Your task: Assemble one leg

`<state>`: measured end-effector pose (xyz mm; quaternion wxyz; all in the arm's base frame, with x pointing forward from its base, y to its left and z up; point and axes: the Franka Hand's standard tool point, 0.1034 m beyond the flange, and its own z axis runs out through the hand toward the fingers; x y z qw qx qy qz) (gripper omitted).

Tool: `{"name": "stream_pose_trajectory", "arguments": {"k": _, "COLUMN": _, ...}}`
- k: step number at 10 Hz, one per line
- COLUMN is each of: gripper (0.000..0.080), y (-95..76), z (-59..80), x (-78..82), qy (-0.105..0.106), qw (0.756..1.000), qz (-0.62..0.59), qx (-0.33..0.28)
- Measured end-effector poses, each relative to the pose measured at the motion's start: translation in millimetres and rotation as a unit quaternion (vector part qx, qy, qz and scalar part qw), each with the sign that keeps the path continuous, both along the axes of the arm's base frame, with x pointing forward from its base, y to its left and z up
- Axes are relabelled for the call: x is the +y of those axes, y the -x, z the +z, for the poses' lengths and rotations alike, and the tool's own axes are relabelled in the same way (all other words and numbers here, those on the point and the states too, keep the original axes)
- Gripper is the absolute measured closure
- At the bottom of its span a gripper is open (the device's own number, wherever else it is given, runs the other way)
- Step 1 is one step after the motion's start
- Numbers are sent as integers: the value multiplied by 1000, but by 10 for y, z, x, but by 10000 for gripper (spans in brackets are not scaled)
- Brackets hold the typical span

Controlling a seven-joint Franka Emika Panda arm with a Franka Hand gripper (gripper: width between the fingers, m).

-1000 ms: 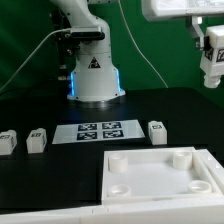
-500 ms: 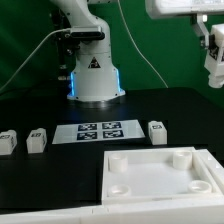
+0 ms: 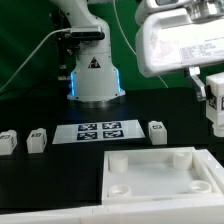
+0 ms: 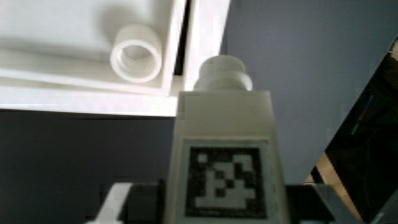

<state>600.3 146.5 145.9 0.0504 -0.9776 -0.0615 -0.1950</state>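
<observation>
White plastic pieces, spread over a black surface (image 3: 40, 110). At the exterior view's left edge: a spare leg (image 3: 8, 141), with a second spare leg (image 3: 37, 140) near it, both resting untouched. Next along: the marker board (image 3: 100, 131), lying flat. Further right: a third spare leg (image 3: 157, 131), standing just beyond the far edge of the big board (image 3: 150, 185) with round sockets at its corners. Nothing seated in any socket in view.

At the exterior view's right: the arm (image 3: 180, 40) overhead, and under it the pincer (image 4: 214, 205) pinching the leg (image 3: 214, 110), held well above the surface, up past the big board's right end.

From the wrist view: the leg gripped near its tagged end, rounded tip pointing away toward the big board. One socket (image 4: 137, 55) showing off to the side of that tip, not lined up with it.

Step in hand, by the look of it: carrying the leg toward a corner socket, insertion not yet begun.

Next move likely calls for shifting sideways until tip and socket line up, keeping the leg straight, then lowering gently and seating it, perhaps with a twist.
</observation>
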Motion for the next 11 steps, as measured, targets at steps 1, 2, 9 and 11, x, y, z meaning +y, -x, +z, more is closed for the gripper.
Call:
{"name": "stream_pose_trajectory", "arguments": {"k": 1, "gripper": 504, "y": -40, "z": 12, "x": 9, "qy": 1, "qw": 1000, "qz": 0, "qx": 1}}
{"name": "stream_pose_trajectory", "arguments": {"k": 2, "gripper": 504, "y": -84, "z": 35, "x": 24, "qy": 2, "qw": 1000, "qz": -1, "qx": -3}}
{"name": "stream_pose_trajectory", "arguments": {"k": 9, "gripper": 504, "y": -186, "z": -190, "x": 49, "qy": 11, "qw": 998, "qz": 19, "qx": -65}}
{"name": "stream_pose_trajectory", "arguments": {"k": 11, "gripper": 504, "y": -185, "z": -191, "x": 48, "qy": 11, "qw": 998, "qz": 20, "qx": -65}}
